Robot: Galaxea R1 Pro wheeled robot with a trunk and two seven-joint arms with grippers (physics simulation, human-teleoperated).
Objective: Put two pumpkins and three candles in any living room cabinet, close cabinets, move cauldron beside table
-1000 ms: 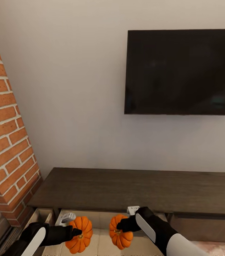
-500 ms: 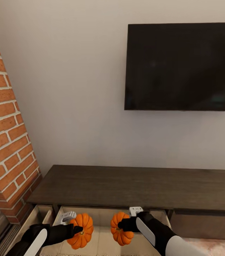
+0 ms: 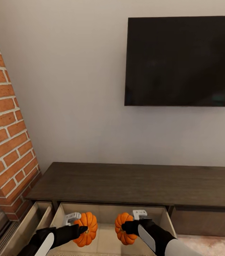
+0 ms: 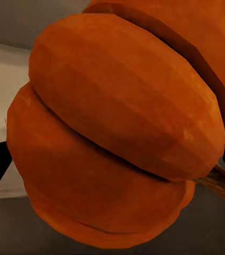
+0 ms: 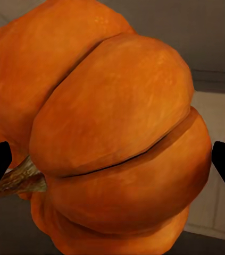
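Both arms forward, pumpkins [image 3: 86, 229] gripped

A long, low cabinet [image 3: 137, 183] made of dark brown wood stands against the pale wall. Its flat top is bare. One end sits right beside the red brick fireplace [image 3: 4, 131].

Two drawers are pulled out at the front. The wide drawer [image 3: 110, 233] is pale beige inside, and its floor looks bare where it can be seen. Two orange pumpkins are held in the air over it; they do not rest on it. The narrow drawer [image 3: 29, 225], nearest the bricks, is pale inside too.

The drawer front [image 3: 206, 222] at the other end is shut. A bit of pinkish floor [image 3: 215, 247] shows below it.
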